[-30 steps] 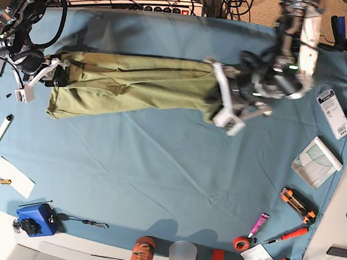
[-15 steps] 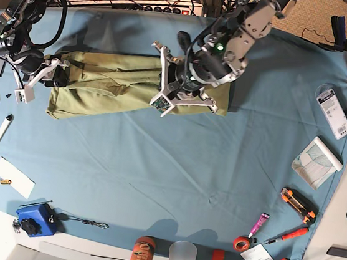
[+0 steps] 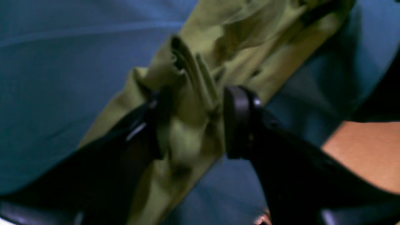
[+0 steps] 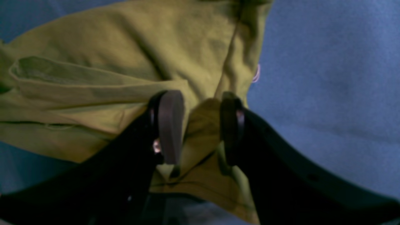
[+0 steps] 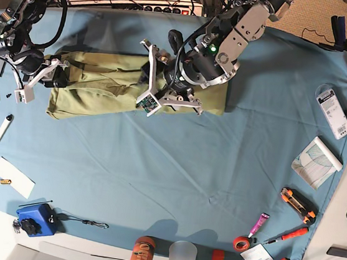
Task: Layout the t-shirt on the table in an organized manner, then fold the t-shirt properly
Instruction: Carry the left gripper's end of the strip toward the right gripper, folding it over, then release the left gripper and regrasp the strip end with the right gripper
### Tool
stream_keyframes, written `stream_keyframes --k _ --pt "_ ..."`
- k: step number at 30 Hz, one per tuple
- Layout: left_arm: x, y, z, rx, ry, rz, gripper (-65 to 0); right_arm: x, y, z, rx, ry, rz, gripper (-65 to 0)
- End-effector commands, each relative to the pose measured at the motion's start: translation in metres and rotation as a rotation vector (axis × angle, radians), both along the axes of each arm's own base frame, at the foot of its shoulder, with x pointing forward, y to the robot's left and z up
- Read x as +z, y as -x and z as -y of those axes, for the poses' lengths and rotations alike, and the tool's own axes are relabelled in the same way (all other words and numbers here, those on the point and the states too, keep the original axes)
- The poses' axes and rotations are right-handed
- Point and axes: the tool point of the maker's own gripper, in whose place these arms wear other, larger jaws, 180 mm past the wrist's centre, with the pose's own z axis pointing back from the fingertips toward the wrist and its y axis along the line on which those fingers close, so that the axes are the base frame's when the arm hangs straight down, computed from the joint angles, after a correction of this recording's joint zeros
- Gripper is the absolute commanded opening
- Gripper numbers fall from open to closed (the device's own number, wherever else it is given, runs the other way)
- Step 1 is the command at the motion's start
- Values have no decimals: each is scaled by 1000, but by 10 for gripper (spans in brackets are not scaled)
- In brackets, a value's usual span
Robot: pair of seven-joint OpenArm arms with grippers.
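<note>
Olive t-shirt (image 5: 97,83) lying lengthwise below left pincer (image 3: 193,122) and right pincer (image 4: 197,128), each part open and empty, on blue worktop (image 5: 155,178).

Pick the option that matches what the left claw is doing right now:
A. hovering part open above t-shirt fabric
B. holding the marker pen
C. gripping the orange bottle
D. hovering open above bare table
A: in the left wrist view, the left claw is part open over the olive t-shirt with nothing pinched between its fingers, above the blue table.
</note>
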Motion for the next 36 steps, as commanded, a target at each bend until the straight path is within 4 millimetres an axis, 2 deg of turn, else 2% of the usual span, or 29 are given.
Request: stream_keyframes --k 1,5,7,9,12,14,16,18,22,25,30,33,36 --pt "24 -4 7 -7 62 44 -369 17 -10 6 0 16 60 -433" --pt "61 -5 1 7 106 139 -369 17 -10 6 0 17 59 -433" --pt "68 -12 -11 83 87 176 -369 16 -10 7 -1 23 56 -433" --pt "61 -22 -30 172 19 194 -391 16 -10 7 -1 23 55 -433" --pt "40 -29 -62 273 -122 209 -475 16 -10 7 -1 22 56 -433" --pt "26 -25 -80 311 -197 189 -524 16 -10 7 -1 22 56 -433" --pt "13 -16 -90 318 -232 158 -541 16 -10 7 0 21 58 -433" --pt "3 -6 -91 306 -238 124 -541 18 -11 6 1 15 64 -433" --pt "-12 8 -76 262 -169 75 -550 24 -15 -1 9 -36 95 -433" --pt "-36 9 -76 251 -205 35 -576 27 -16 -6 17 -68 109 -433" --pt "-74 14 -81 233 -286 -43 -575 29 -15 -11 31 -95 110 -433" --pt "-77 19 -81 207 -308 -59 -575 31 -16 -13 33 -105 118 -433" --pt "-58 16 -80 216 -283 -30 -575 38 -19 -13 35 -126 139 -433"
